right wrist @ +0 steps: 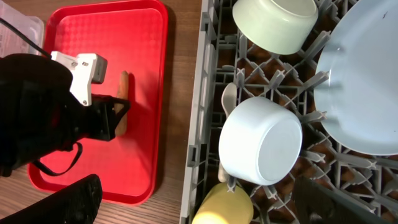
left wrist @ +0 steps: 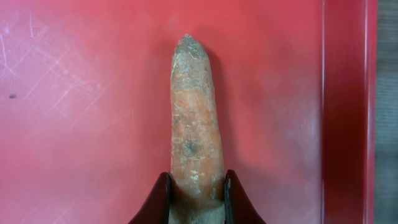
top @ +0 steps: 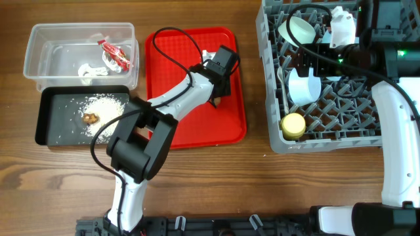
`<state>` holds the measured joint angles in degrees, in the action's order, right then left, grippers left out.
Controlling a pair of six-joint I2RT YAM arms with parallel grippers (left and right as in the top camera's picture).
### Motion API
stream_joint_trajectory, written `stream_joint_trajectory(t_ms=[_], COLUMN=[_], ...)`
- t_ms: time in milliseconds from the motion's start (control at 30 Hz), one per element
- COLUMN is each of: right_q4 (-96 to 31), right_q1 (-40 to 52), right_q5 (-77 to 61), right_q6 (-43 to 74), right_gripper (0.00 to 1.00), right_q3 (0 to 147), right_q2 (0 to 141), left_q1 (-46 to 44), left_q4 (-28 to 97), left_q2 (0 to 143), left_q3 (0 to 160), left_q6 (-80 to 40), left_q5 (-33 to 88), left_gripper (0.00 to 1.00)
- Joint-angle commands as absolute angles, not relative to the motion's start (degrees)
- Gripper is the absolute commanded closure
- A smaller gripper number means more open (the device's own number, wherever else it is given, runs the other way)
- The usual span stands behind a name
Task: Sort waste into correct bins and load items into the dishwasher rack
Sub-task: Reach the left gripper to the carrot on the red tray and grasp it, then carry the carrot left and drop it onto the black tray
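Observation:
An orange-brown carrot-like stick (left wrist: 196,124) lies on the red tray (left wrist: 74,93), pointing away from the left wrist camera. My left gripper (left wrist: 196,199) is shut on its near end, one dark finger on each side. In the right wrist view the same stick (right wrist: 124,84) pokes out beyond that gripper (right wrist: 115,118). My right gripper (right wrist: 205,199) hangs open over the grey dishwasher rack (top: 275,141), holding nothing. The rack holds a whitish bowl (top: 298,29), a light blue bowl (top: 305,88), a yellow cup (top: 293,124), a white spoon (right wrist: 229,99) and a pale blue plate (right wrist: 367,81).
The clear tub (top: 39,46) at the back left holds a red wrapper (top: 117,56) and a white scrap (top: 88,71). In front of it, the black tray (top: 49,134) holds whitish crumbs (top: 105,105) and a brown lump (top: 90,118). Bare wood separates the red tray from the rack.

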<state>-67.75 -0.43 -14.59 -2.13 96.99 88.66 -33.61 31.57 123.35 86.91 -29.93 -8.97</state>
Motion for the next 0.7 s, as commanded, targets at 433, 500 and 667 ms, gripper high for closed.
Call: stream_joint_trajectory(t_ms=[433, 500, 667], right_q4=[-69.36, -69.32, -69.08], right_q1=[-0.49, -0.49, -0.49], right_q5=[-15.55, -15.53, -15.55], right_q6=[-1.32, -1.34, -1.3], right_gripper=[0.0, 0.0, 0.0], right_q3=[97.01, 97.01, 97.01], right_q2=[89.14, 89.14, 89.14], left_q1=[-5.48, 0.43, 11.03], left_q4=[57.78, 59.48, 62.48], left_q2=[94.85, 93.86, 94.76], left_q3=[87.59, 87.59, 85.27], left_q6=[-31.38, -35.09, -50.52], left_q5=[-10.13, -10.13, -10.13], left_gripper=[0.96, 0.96, 0.96])
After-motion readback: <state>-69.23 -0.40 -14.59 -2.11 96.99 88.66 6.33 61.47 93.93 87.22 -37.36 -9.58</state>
